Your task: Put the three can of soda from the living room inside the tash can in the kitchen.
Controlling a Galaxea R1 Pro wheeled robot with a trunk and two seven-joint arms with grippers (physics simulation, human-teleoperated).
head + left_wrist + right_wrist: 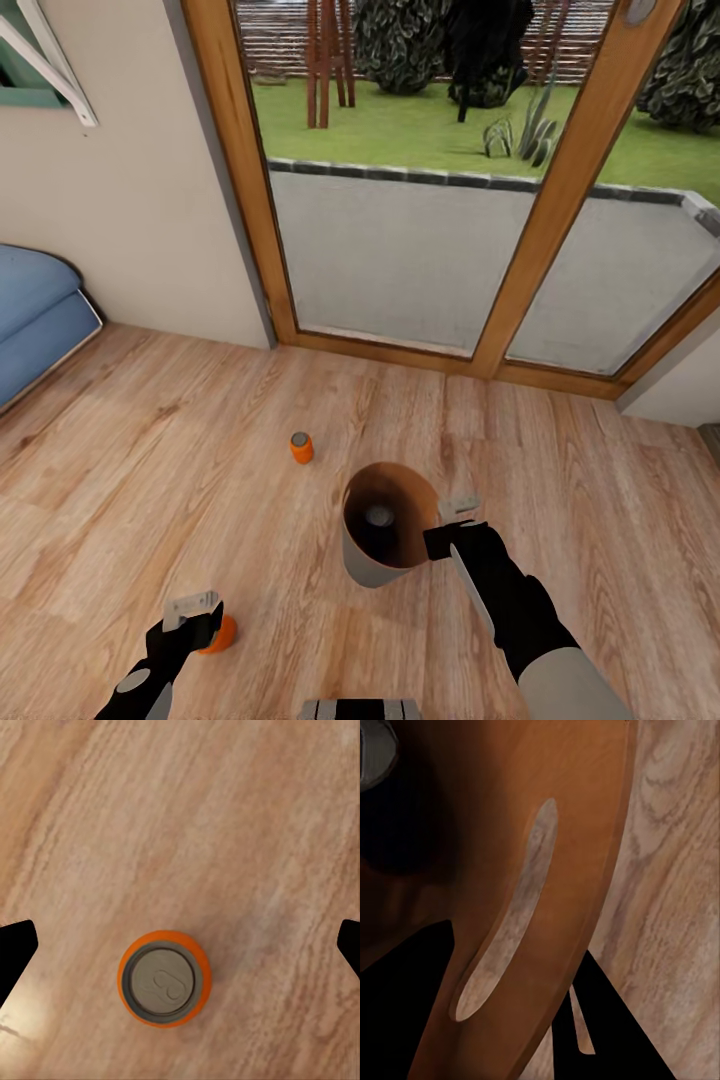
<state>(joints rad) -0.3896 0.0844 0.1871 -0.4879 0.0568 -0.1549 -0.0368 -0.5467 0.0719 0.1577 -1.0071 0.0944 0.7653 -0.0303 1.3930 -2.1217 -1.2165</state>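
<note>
Head view: right gripper has its jaws clamped on the rim of the bin, apparently keeping it close as a carried receptacle. 1 can already lies inside. Left gripper hangs over an orange can standing upright on the floor, jaws apart either side, not touching. A second orange can stands beyond the bin, near the glass doors.

bin upright, can inside | two orange cans upright on floor
</note>
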